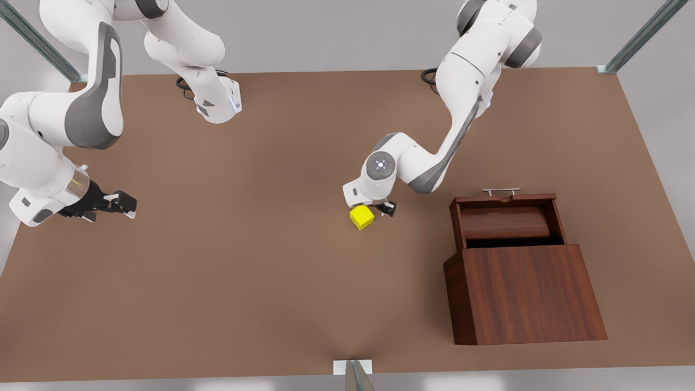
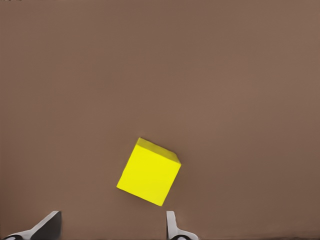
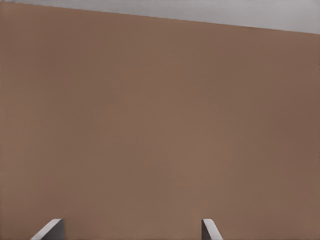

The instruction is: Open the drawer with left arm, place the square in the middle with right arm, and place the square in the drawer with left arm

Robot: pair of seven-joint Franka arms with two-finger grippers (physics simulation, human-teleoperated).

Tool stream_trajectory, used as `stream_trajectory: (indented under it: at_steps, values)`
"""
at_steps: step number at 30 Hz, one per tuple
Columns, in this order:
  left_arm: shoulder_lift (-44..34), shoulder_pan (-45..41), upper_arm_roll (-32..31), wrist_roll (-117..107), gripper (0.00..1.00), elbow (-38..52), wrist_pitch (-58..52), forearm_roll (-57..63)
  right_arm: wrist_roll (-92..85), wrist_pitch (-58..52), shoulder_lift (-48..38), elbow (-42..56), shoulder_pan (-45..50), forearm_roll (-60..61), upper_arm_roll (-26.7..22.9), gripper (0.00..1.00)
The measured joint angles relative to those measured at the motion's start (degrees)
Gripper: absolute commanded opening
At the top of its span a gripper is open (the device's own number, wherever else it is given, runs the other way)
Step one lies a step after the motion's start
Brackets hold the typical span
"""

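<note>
The yellow square rests on the brown tabletop near the middle. My left gripper hovers right over it, on the front view's right. In the left wrist view the square lies just ahead of the left gripper, whose fingers are open and apart from it. The drawer is slid out of the wooden cabinet, its silver handle facing the far side. My right gripper waits low at the front view's left; the right wrist view shows it open over bare table.
Both arm bases stand at the table's far edge. Metal frame posts rise at the far corners, and a small bracket sits at the near edge.
</note>
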Motion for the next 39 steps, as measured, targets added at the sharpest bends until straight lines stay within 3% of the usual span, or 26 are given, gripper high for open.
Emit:
stream_trajectory:
  at_steps: [10, 29, 30, 33, 39]
  values:
    - [4.64, -2.91, -0.15, 11.47, 1.0, -0.37, 3.94, 4.27, 0.0, -0.43, -0.08, 0.97, 0.05, -0.09, -0.01, 1.0]
    - [10.97, -2.91, 0.38, 10.56, 1.0, 0.41, 7.11, 7.42, -0.01, -0.28, 0.0, 0.97, -0.06, -0.18, -0.09, 1.0]
    - [11.42, -2.91, 0.38, 10.5, 0.99, 0.42, 7.18, 7.43, -0.01, -0.4, -0.07, 0.97, -0.01, -0.18, -0.08, 1.0]
    - [11.85, -2.91, 0.38, 10.52, 0.73, 0.42, 7.71, 7.45, 0.02, -0.53, -0.08, 1.06, -0.13, -0.18, -0.09, 1.0]
    - [11.87, -2.91, 0.46, 10.43, 0.67, 0.51, 7.73, 7.76, 0.07, -0.51, -0.08, 2.16, -0.76, 0.0, -0.79, 1.0]
